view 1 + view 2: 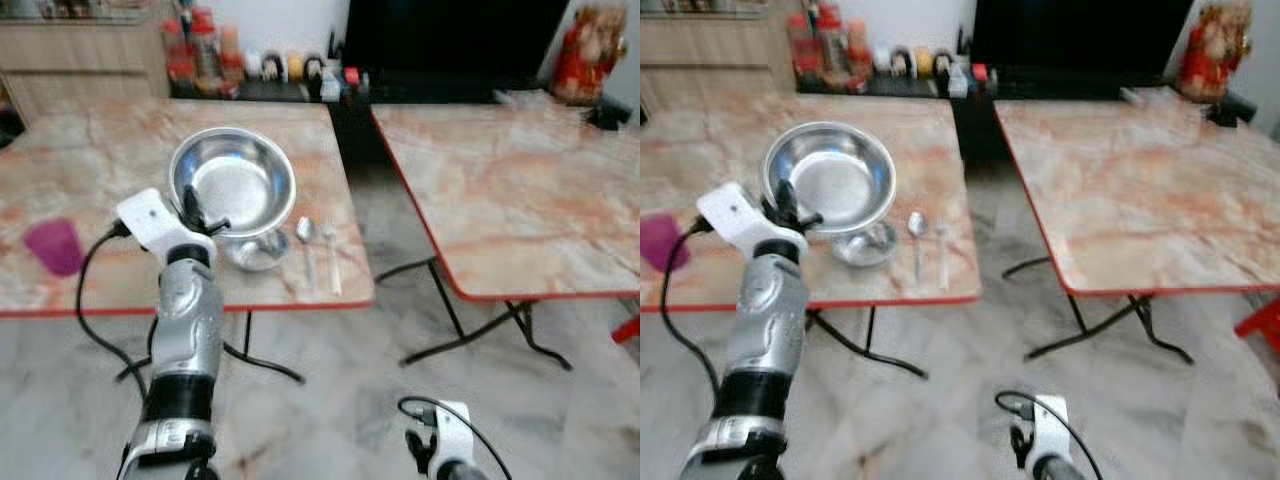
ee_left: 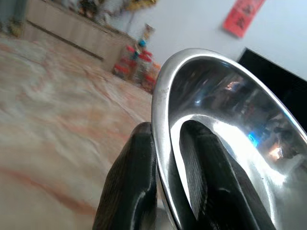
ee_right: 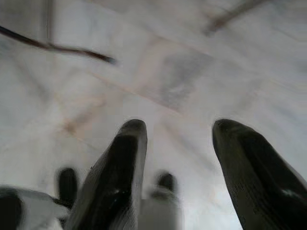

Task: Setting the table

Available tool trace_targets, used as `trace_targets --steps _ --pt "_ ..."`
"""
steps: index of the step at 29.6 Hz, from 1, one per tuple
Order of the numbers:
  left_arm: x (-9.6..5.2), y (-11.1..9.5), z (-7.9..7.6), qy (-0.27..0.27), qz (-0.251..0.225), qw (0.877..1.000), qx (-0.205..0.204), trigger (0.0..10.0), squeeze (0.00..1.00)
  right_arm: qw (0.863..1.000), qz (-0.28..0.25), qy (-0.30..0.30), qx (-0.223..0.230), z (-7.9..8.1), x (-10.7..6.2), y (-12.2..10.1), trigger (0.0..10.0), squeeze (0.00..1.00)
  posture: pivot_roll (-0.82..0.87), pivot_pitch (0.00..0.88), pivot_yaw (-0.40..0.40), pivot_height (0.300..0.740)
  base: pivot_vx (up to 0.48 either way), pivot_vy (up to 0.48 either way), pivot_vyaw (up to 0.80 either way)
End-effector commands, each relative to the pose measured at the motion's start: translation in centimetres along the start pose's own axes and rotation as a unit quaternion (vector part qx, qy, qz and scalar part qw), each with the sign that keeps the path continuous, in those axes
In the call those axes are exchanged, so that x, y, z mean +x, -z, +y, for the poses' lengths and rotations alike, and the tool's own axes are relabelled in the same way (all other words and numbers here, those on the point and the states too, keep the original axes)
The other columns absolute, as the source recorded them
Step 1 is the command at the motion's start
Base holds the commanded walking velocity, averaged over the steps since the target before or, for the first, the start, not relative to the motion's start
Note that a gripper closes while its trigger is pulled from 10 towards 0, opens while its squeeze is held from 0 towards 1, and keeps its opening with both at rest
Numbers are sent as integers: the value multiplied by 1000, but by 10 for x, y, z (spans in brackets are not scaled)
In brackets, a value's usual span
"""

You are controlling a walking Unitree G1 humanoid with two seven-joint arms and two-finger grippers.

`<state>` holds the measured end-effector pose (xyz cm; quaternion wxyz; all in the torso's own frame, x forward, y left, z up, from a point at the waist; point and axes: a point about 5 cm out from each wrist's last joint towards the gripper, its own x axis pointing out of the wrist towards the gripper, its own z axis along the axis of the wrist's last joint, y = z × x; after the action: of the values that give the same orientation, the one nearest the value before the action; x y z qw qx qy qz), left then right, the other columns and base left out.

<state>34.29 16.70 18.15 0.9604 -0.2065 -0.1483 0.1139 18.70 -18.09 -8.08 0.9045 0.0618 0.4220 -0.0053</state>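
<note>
My left gripper is shut on the near rim of a large steel bowl, holding it tilted well above the left marble table. In the left wrist view, one finger lies outside the rim and the other inside the large steel bowl. A small steel bowl sits on the table right under it. Beside that lie a spoon and a fork. A purple cup stands at the table's near left. My right gripper hangs open low over the floor.
A second marble table stands to the right, with a gap of floor between the two. Bottles and jars line a low shelf at the back, beside a dark screen. A red figure sits at the far right.
</note>
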Motion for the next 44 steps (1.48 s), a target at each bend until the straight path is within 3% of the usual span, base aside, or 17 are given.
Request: trace_targets --steps 1,7,11,12,17,20,23,26,27,29,33,35,38,39,40,42,44 --pt "0 -12 5 -2 -22 1000 15 10000 0 1000 -10 4 3 -1 1 -5 10000 0 72 0 -71 740 0 -352 0" --pt "-7 -18 31 -35 -30 998 43 10000 0 1000 -7 2 1 0 0 -2 10000 0 80 0 -63 740 0 -354 0" --pt "-17 -22 59 -68 -33 994 74 10000 0 1000 -6 1 0 0 0 -1 10000 0 89 0 -63 740 0 -354 0" --pt "-17 -22 59 -68 -33 994 74 10000 0 1000 -6 1 0 0 0 -1 10000 0 89 0 -63 740 0 -352 0" --pt "-35 -17 100 -122 -17 985 119 10000 0 1000 -1 -3 -9 1 0 0 10000 0 105 0 -66 740 0 -205 0" --pt "-46 -13 124 -159 -8 978 134 10000 0 1000 -2 -5 -9 3 0 0 10000 0 108 0 -69 740 0 0 0" --pt "-65 -10 163 -225 9 960 165 10000 0 1000 -3 -5 -9 3 0 0 10000 0 108 0 -69 740 0 0 0" --pt "-73 -7 179 -251 23 951 182 10000 0 1000 -2 -4 -8 3 0 0 10000 0 112 0 -69 740 0 0 0" --pt "-82 -3 192 -276 36 942 189 10000 0 1000 -1 -3 -8 3 0 1 10000 0 113 0 -69 740 0 0 0" --pt "-91 1 204 -297 52 933 196 10000 0 1000 -1 -3 -8 3 0 1 10000 0 112 0 -67 740 0 0 0" --pt "-114 26 227 -323 135 913 210 10000 0 1000 1 -2 -7 3 0 2 10000 0 111 0 -65 740 0 0 0" --pt "-127 50 232 -309 207 910 185 10000 0 1000 1 0 -4 3 0 3 10000 0 111 0 -65 740 0 0 0" --pt "-128 52 233 -307 211 910 182 10000 0 1000 1 0 -4 3 0 3 10000 0 111 0 -65 740 0 0 0" --pt "-151 96 219 -207 362 877 238 10000 0 1000 2 -2 -3 5 0 3 10000 0 112 0 -70 740 0 0 0" --pt "-151 96 219 -207 362 877 238 10000 0 1000 2 -2 -3 5 0 3 10000 0 112 0 -70 740 0 0 0" --pt "-172 127 203 -131 456 847 242 10000 0 1000 2 -2 -2 6 0 3 10000 0 111 0 -68 740 0 0 0" --pt "-178 137 195 -113 485 829 252 10000 0 1000 2 -1 0 6 0 2 10000 0 103 0 -62 740 0 0 0"
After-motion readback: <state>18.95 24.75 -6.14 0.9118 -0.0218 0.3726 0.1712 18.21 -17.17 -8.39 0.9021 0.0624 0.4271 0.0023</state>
